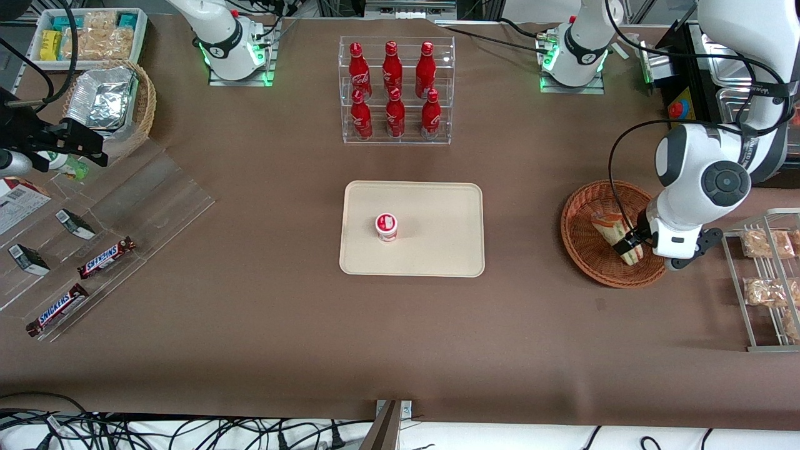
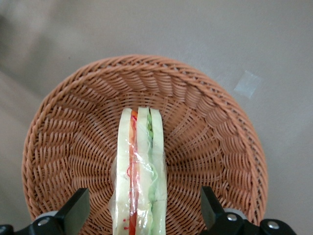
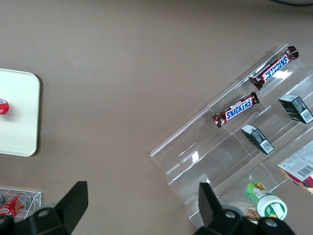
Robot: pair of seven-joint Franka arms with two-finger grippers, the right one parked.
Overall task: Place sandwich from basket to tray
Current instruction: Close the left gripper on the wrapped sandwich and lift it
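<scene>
Wicker basket [image 2: 63,132] holds the sandwich [image 2: 139,171], apparently untouched between the spread pincer [image 2: 144,215]; Snickers bars [image 1: 106,257] lie well apart.

A brown worktop [image 1: 262,325] carries everything. Six red bottles [image 1: 392,87] stand in two rows inside a clear acrylic rack [image 1: 397,139], farther from the front camera than the small white-and-red cup [image 1: 386,226]. Toward the parked arm's end, a tan wicker basket [image 1: 146,103] holds foil containers [image 1: 103,97], and a white bin of wrapped snacks [image 1: 94,34] sits just beside it. Nearer the camera at that end, stepped clear shelves [image 1: 156,200] carry two Snickers bars [image 1: 106,257], lying apart, and small dark boxes [image 1: 75,224]. Toward the working arm's end, a wire rack [image 1: 740,294] holds bagged snacks [image 1: 764,242].
</scene>
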